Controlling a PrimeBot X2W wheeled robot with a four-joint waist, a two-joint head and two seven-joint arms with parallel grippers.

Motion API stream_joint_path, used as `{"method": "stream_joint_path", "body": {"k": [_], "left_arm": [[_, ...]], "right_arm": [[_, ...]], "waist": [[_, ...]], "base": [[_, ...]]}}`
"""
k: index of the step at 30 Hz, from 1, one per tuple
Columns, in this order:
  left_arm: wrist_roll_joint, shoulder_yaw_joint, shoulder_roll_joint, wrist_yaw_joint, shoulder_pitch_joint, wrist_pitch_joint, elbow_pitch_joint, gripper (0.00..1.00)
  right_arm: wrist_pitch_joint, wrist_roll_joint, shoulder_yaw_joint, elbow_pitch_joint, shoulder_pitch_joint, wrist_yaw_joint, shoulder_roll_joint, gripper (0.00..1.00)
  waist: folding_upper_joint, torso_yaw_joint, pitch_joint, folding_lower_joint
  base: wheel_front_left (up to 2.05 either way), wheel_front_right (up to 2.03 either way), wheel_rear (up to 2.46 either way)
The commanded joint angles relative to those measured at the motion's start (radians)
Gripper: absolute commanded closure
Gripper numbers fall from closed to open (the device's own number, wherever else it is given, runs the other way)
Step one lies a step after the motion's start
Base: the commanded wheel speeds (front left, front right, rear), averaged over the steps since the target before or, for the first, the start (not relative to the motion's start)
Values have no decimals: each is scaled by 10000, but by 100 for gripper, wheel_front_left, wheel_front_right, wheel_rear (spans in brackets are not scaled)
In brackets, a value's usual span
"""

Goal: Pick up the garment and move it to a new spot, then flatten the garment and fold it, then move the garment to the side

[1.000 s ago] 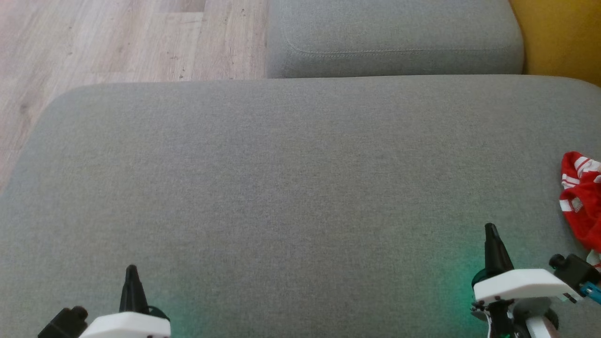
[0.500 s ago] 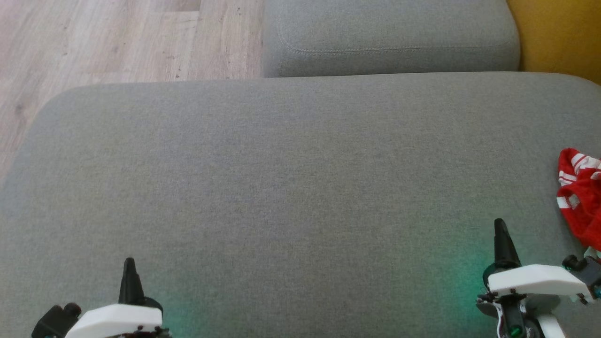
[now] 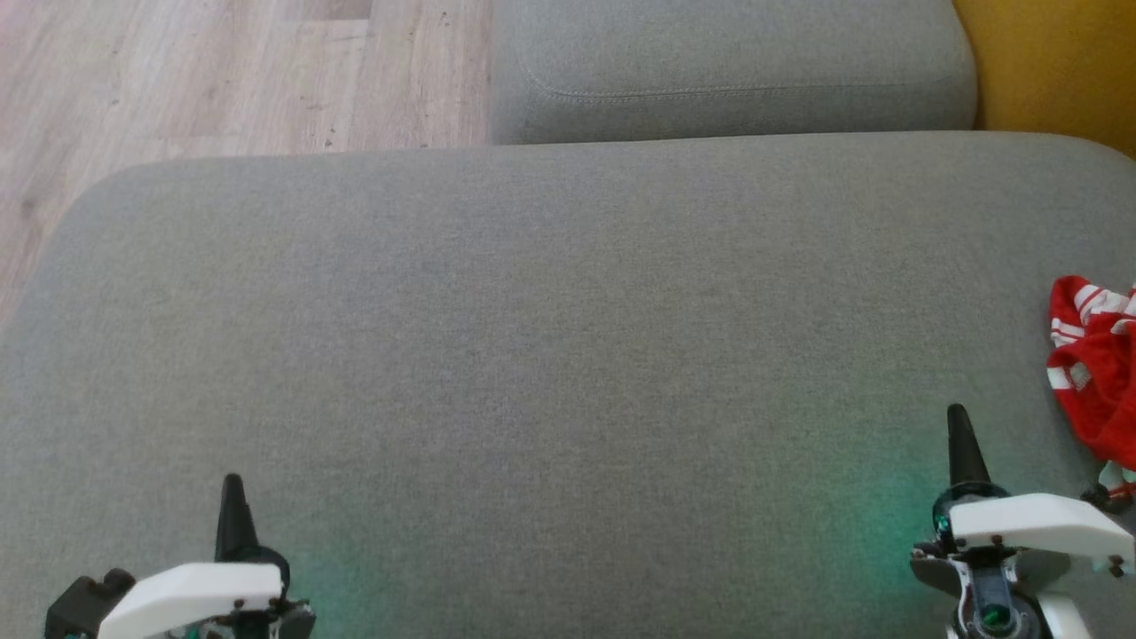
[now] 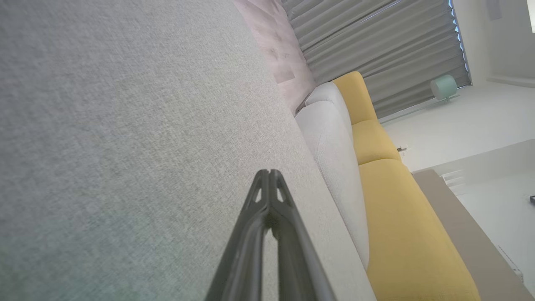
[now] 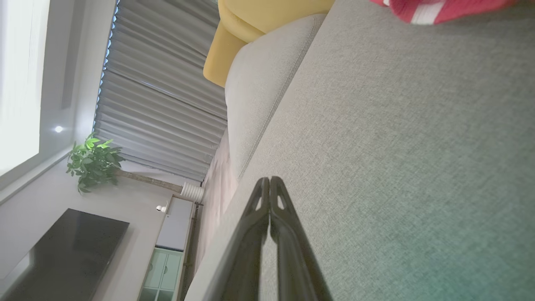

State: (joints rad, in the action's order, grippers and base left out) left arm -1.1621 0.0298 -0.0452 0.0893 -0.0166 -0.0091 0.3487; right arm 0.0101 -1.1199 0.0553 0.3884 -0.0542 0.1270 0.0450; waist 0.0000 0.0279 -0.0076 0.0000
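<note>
A broad grey cushion spreads across the head view, one of two grey cushions in the scene; the second, smaller grey cushion butts against its far edge. Pale wooden floor shows beyond the far left corner and a yellow sofa beyond the far right. The single garment, bright red with white stripes, lies bunched on the broad cushion at its right edge, partly cut off by the frame; the right wrist view catches a strip of the same garment at its top edge. Two grippers are over the near part of the cushion, well apart from each other. The left gripper sits at the lower left, far from the garment, and the left wrist view shows its two dark fingers pressed together tip to tip with nothing between them. The right gripper sits at the lower right, near the garment but not touching it; the right wrist view shows its two fingers likewise closed tight and empty, pointing along the bare grey fabric.
</note>
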Motion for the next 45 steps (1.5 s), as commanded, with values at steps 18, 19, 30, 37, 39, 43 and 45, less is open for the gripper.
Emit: {"method": "stream_joint_path", "body": {"k": [18, 19, 30, 37, 39, 43, 45], "left_arm": [[-2067, 513, -42, 226, -683, 569, -671, 100], [-2173, 527, -42, 234, -694, 598, -687, 100], [-3234, 670, -46, 317, -796, 886, -847, 100], [-3973, 770, -49, 375, -867, 1087, -958, 100], [-4186, 799, -50, 392, -888, 1145, -989, 100], [-4467, 837, -50, 414, -915, 1221, -1032, 100], [-4467, 837, -50, 414, -915, 1221, -1032, 100]], "right_arm": [[-579, -2276, 218, -875, -528, 30, 46, 100], [-608, -2392, 234, -900, -528, 30, 46, 100], [-897, -3545, 397, -1148, -532, 33, 49, 100], [-1099, -4349, 510, -1320, -535, 35, 51, 100], [-1157, -4579, 543, -1370, -536, 36, 52, 100], [-1234, -4886, 586, -1436, -537, 37, 53, 100], [-1234, -4886, 586, -1436, -537, 37, 53, 100]], "waist": [[0, -125, 48, 0], [0, -132, 51, 0], [0, -200, 77, 0], [0, -247, 95, 0], [0, -261, 100, 0], [0, -279, 107, 0], [0, -279, 107, 0]], "base": [[0, 0, 0], [0, 0, 0], [0, 0, 0], [0, 0, 0], [0, 0, 0], [0, 0, 0], [0, 0, 0]]}}
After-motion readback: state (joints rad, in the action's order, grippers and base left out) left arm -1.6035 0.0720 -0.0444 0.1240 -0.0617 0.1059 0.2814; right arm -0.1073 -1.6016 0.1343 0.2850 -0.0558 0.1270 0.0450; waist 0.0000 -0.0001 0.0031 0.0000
